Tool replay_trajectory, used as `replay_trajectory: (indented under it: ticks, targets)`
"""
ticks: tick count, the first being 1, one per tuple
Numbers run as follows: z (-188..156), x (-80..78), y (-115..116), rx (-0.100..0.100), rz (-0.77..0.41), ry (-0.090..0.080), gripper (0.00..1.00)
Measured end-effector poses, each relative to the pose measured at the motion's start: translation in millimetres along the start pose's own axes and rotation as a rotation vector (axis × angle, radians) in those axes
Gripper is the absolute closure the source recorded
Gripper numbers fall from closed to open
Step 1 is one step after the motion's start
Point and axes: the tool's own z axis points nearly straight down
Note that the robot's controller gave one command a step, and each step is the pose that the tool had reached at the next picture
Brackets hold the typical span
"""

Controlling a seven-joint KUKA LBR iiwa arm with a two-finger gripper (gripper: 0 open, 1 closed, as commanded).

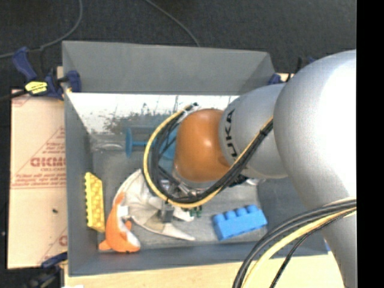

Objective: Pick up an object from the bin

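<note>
My gripper [170, 209] is low in the front middle of the bin, right over a crumpled white sheet-like thing [139, 204] that spreads out to its left and front. An orange toy fish with white patches [120, 230] lies just left of that, by the front-left corner. A blue studded building brick [239, 221] rests to the gripper's right, near the front wall. I cannot see any thing held in the gripper.
A yellow studded block [93, 201] lies along the left wall. A blue T-shaped piece [139, 140] sits on the floor at the back, partly behind the arm's cables. The arm and its orange cover hide the bin's right middle.
</note>
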Motion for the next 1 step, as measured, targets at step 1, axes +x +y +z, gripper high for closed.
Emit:
replay_trajectory:
  ticks: [1]
  targets:
    - [0.0, 0.0, 0.0, 0.000, 0.001, 0.000, 1.00]
